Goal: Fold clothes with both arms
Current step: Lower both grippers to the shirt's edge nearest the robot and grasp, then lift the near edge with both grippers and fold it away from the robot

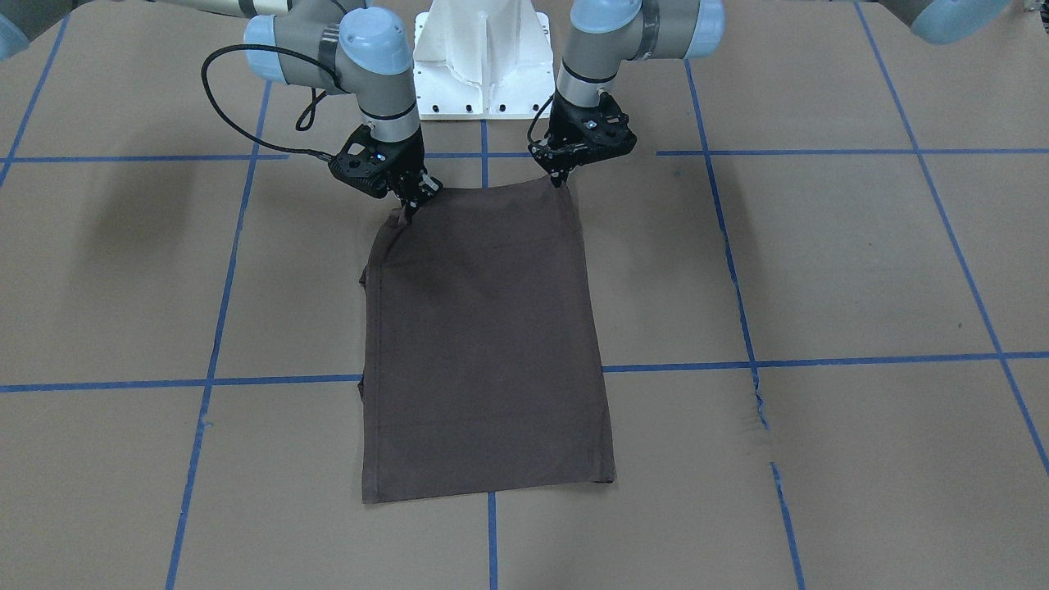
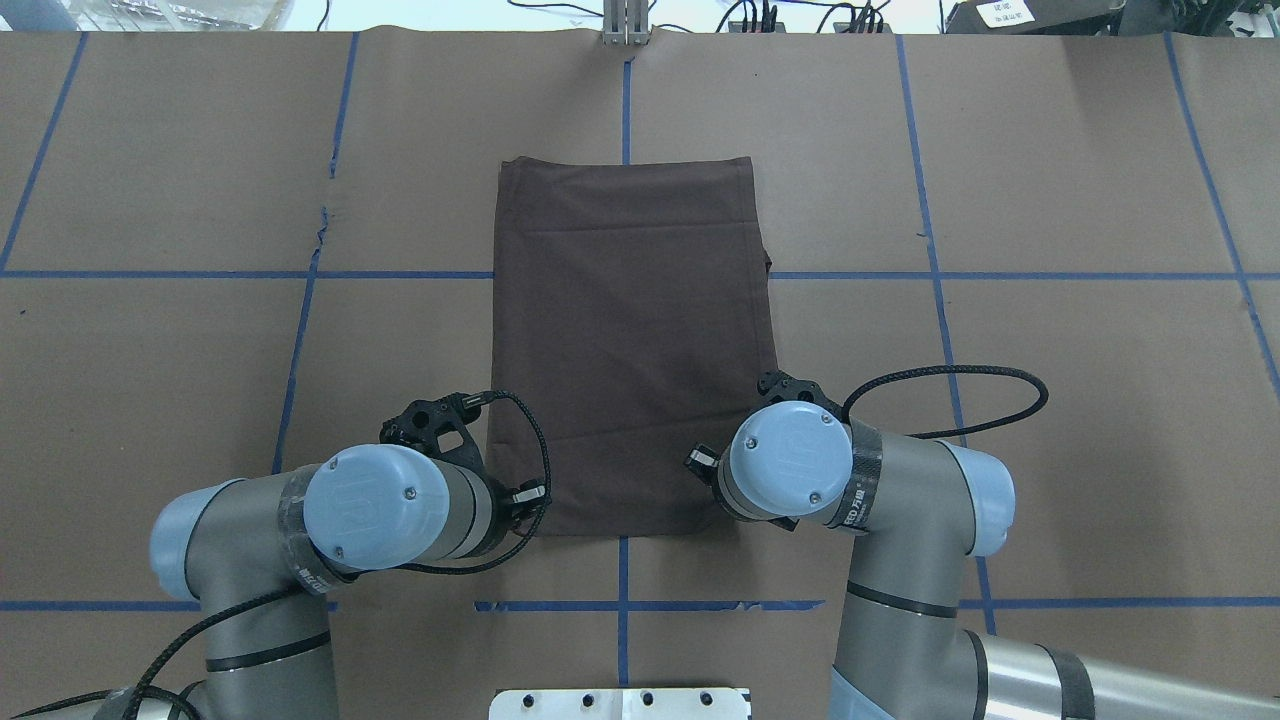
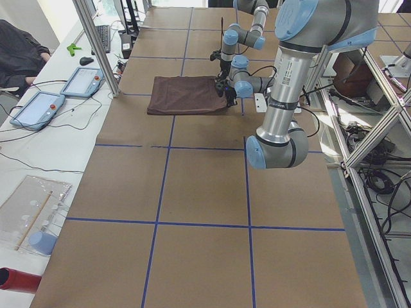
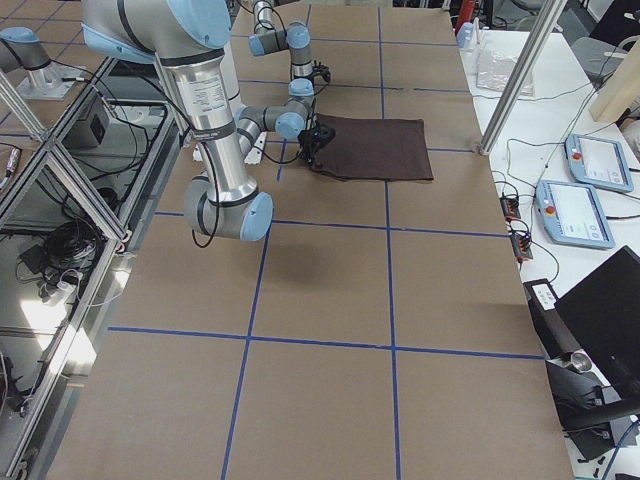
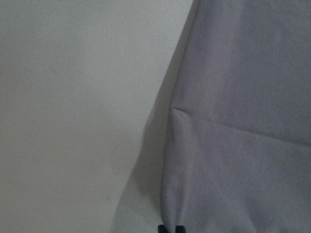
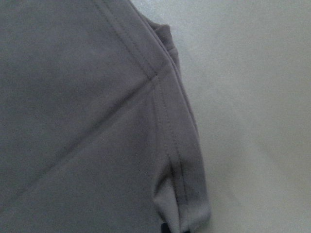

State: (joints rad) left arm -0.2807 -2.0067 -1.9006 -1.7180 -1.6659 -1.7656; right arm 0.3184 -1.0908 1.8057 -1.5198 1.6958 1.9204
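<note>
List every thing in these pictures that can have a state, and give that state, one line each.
T-shirt: folded into a long rectangle, lying flat on the table, with its two robot-side corners between gripper fingers.
left gripper: shut on one T-shirt corner.
right gripper: closing on the other corner.

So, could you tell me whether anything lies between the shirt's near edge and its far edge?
Nothing visible does: the left gripper and right gripper are at the near corners of the T-shirt, and nothing lies on the cloth between.
</note>
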